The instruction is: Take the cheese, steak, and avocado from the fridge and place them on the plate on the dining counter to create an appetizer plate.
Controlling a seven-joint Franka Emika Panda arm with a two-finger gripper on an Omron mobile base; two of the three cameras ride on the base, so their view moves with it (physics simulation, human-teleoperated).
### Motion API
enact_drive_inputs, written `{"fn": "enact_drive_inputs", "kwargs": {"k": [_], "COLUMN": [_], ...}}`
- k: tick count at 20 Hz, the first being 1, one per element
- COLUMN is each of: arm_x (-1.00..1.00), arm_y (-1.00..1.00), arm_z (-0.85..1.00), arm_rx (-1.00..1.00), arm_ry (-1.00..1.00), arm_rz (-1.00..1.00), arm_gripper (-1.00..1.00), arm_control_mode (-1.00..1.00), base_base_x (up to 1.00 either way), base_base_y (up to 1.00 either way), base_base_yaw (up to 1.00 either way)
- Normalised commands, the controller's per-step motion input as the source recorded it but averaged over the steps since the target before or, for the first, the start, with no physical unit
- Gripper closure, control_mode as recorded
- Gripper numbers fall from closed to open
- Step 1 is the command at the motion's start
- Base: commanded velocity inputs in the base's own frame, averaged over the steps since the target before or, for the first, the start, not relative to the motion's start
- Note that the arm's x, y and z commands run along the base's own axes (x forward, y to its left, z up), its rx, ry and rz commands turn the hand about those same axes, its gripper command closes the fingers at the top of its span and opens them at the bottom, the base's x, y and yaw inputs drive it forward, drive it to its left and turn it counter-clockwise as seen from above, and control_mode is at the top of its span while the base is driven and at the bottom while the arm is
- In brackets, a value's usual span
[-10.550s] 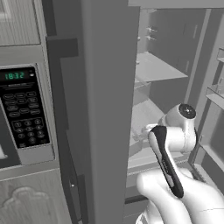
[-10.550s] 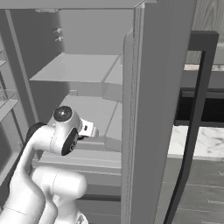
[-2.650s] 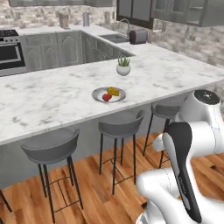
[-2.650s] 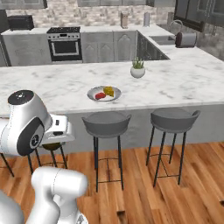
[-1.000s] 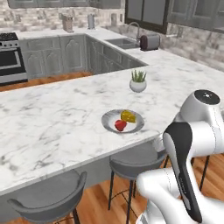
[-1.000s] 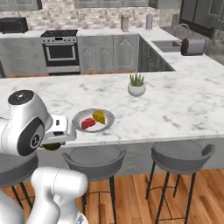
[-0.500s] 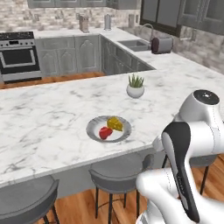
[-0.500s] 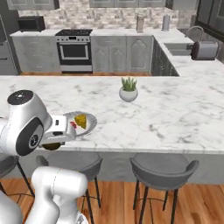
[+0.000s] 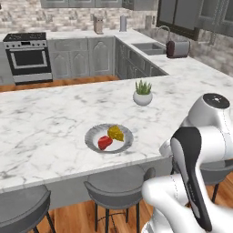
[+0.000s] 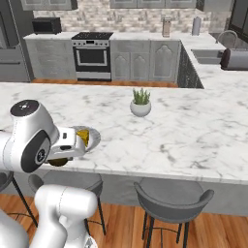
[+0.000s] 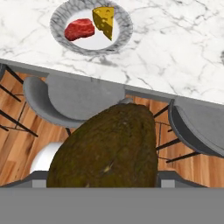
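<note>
Avocado [image 11: 107, 148] gripped in the hand [image 11: 105, 186], short of the table [image 9: 41, 123] edge, steak [image 9: 104, 142] and cheese [image 9: 115, 133] on the plate [image 9: 93, 133]

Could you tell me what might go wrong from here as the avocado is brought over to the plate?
1. The avocado is round and sits in the end effector out over the stools, not the dining counter; a slip would send it to the floor.
2. The plate already holds the steak and the cheese, so the free space is small; a rounded fruit could roll off or knock them.
</note>
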Motion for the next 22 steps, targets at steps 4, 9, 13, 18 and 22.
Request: {"fn": "enact_drive_inputs", "kwargs": {"k": [4,9,13,18,22], "arm_x": [0.00,0.00,0.08,0.09,0.04], "arm_y": [0.00,0.00,0.15,0.32,0.25], "arm_z": [0.00,0.00,-0.01,0.00,0.00], "arm_rx": [0.00,0.00,0.00,0.00,0.00], "arm_ry": [0.00,0.00,0.00,0.00,-0.03], "arm_rz": [0.00,0.00,-0.04,0.00,0.01], "arm_gripper": [1.00,1.00,1.00,1.00,1.00], "arm_control_mode": [1.00,1.00,-1.00,-1.00,-1.00], "base_base_x": [0.35,0.33,0.14,0.00,0.00], "base_base_y": [0.24,0.34,0.15,0.00,0.00], "base_base_yaw": [-0.04,-0.08,-0.05,0.00,0.00]}}
